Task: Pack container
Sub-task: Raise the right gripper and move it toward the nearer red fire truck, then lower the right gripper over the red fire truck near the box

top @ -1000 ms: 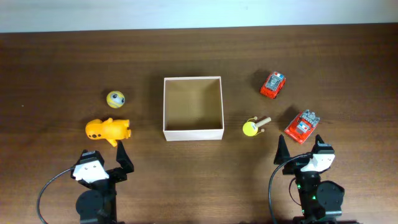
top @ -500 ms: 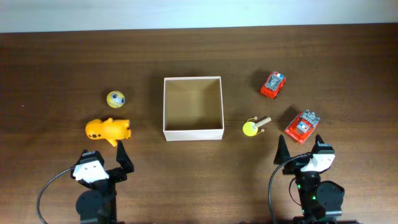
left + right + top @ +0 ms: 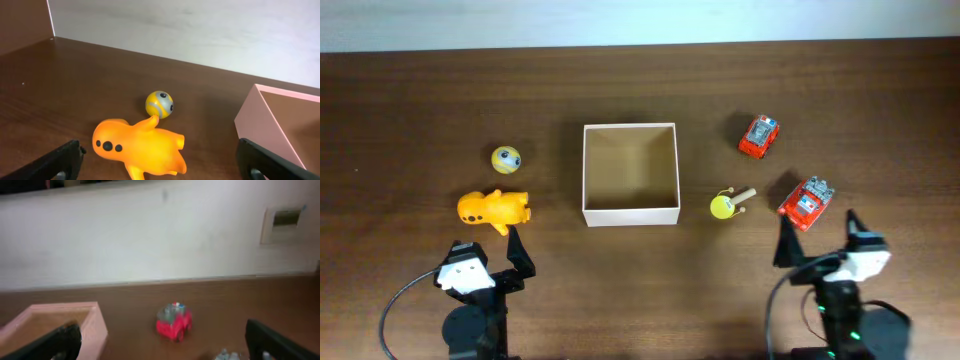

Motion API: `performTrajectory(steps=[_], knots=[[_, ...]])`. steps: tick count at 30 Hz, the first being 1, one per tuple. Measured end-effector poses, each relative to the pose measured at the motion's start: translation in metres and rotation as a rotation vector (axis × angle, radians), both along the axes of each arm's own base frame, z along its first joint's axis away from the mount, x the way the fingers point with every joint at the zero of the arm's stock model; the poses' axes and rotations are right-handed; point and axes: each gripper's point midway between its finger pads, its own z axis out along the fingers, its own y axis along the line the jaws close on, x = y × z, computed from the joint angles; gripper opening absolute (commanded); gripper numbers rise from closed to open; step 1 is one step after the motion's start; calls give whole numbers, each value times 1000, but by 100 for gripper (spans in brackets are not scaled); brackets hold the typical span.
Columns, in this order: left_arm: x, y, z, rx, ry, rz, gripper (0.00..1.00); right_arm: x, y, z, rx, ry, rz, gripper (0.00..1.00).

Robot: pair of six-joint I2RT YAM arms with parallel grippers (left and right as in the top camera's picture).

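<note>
Right claw (image 3: 817, 238), fingers apart and empty, has swung rightward since a moment ago; now just beside the nearer red car (image 3: 805, 201), the farther one likely the first pick. Left claw (image 3: 490, 262) also spread, unmoved. Container (image 3: 630, 213) mid-tabletop (image 3: 640, 295), nothing packed. Yellow pegged ball (image 3: 725, 206) lies between car and container; orange toy (image 3: 493, 209) and small ball (image 3: 506, 159) far left.

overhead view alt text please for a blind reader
An empty square white-walled cardboard box sits centred on a dark wooden table. Left of it lie a yellow ball and an orange animal toy; right of it, two red toy cars and a yellow wooden-handled toy. The left hand and right hand are open at the front.
</note>
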Motion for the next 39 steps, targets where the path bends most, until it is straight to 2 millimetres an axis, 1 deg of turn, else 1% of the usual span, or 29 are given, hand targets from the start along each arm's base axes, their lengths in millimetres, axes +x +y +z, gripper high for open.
performTrajectory(steps=[2, 4, 6, 8, 10, 13, 15, 16, 17, 19, 21, 23, 25, 27, 29, 32, 35, 39], knots=[[0, 0, 0, 0, 0, 0, 99, -10, 0, 29, -4, 29, 1, 99], [0, 0, 0, 0, 1, 0, 99, -15, 0, 49, -6, 77, 1, 99], [0, 0, 0, 0, 0, 0, 99, -15, 0, 64, -8, 161, 1, 99], [0, 0, 0, 0, 0, 0, 99, -12, 0, 74, -8, 256, 1, 99], [0, 0, 0, 0, 1, 0, 99, -4, 0, 81, -9, 379, 2, 99], [0, 0, 0, 0, 1, 0, 99, 13, 0, 83, -11, 562, 3, 99], [0, 0, 0, 0, 1, 0, 99, 33, 0, 82, -11, 668, 3, 99], [0, 0, -1, 0, 2, 0, 99, 49, 0, 81, -10, 715, 5, 99], [0, 0, -1, 0, 2, 0, 99, 59, 0, 80, -9, 739, 7, 99], [0, 0, 0, 0, 1, 0, 99, 87, 5, 73, 1, 795, 31, 99], [0, 0, -1, 0, 1, 0, 99, 114, 10, 56, 15, 856, 60, 99], [0, 0, -1, 0, 1, 0, 99, 134, 13, 36, 25, 910, 76, 99], [0, 0, -1, 0, 1, 0, 99, 147, 15, 12, 39, 977, 83, 99], [0, 0, -1, 0, 1, 0, 99, 155, 15, -9, 73, 1040, 71, 99], [0, 0, -1, 0, 1, 0, 99, 161, 13, -26, 128, 1093, 35, 99], [0, 0, -1, 0, 1, 0, 99, 161, 6, -42, 203, 1154, -42, 99], [0, 0, -1, 0, 1, 0, 99, 152, -6, -51, 252, 1207, -160, 99], [0, 0, -1, 0, 1, 0, 99, 132, -24, -58, 308, 1266, -354, 99]])
